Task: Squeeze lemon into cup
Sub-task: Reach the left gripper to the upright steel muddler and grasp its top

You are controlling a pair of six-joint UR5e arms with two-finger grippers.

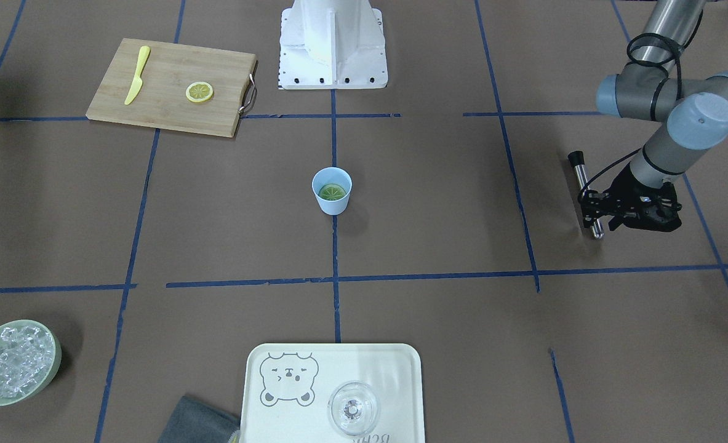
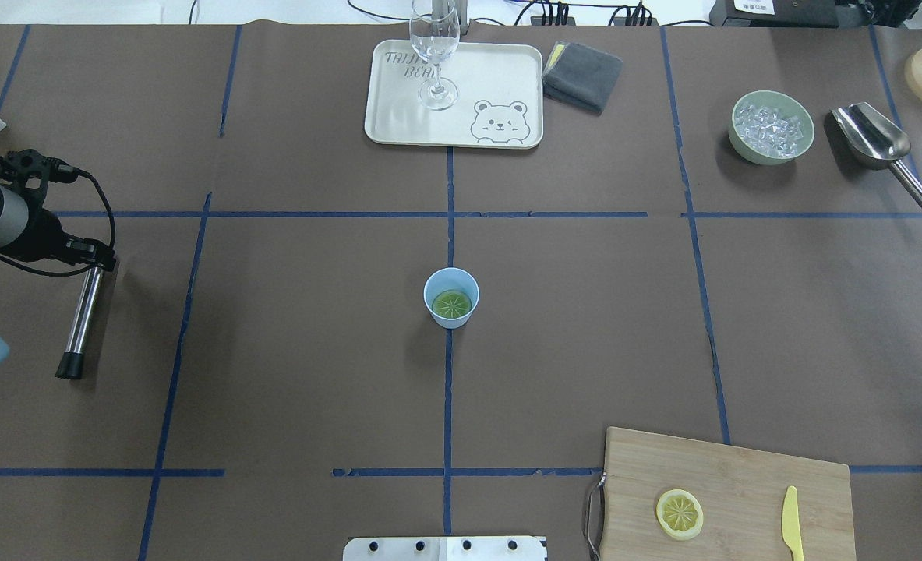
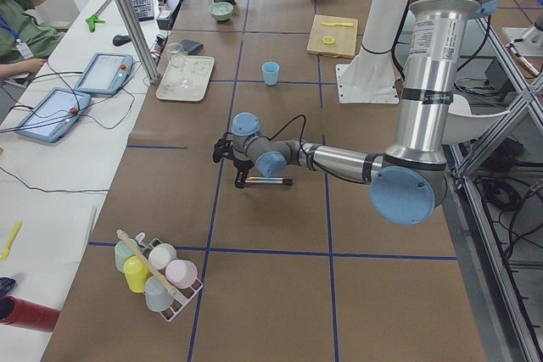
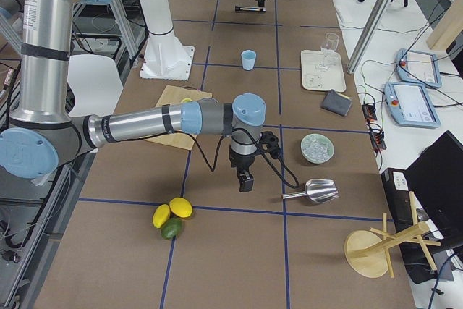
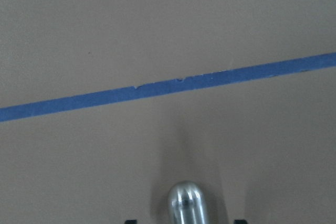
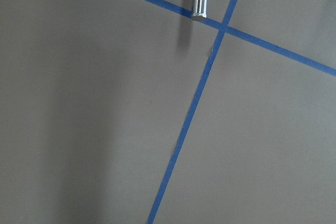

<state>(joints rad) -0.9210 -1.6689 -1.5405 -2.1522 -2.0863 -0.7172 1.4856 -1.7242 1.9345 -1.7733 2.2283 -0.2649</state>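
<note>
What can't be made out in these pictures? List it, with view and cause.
Left gripper: whether it grips the metal rod. Its body covers the jaws in the overhead and front views, and the left wrist view's bottom edge cuts them off.
Right gripper: open or shut. It shows only small in the exterior right view.
Lemon in the cup: how it lies. The cup's wall hides its underside.

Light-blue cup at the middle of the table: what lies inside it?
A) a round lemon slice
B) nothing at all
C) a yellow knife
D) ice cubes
A: the overhead view shows a round lemon slice, its segment pattern visible, lying at the bottom of the cup.
</note>
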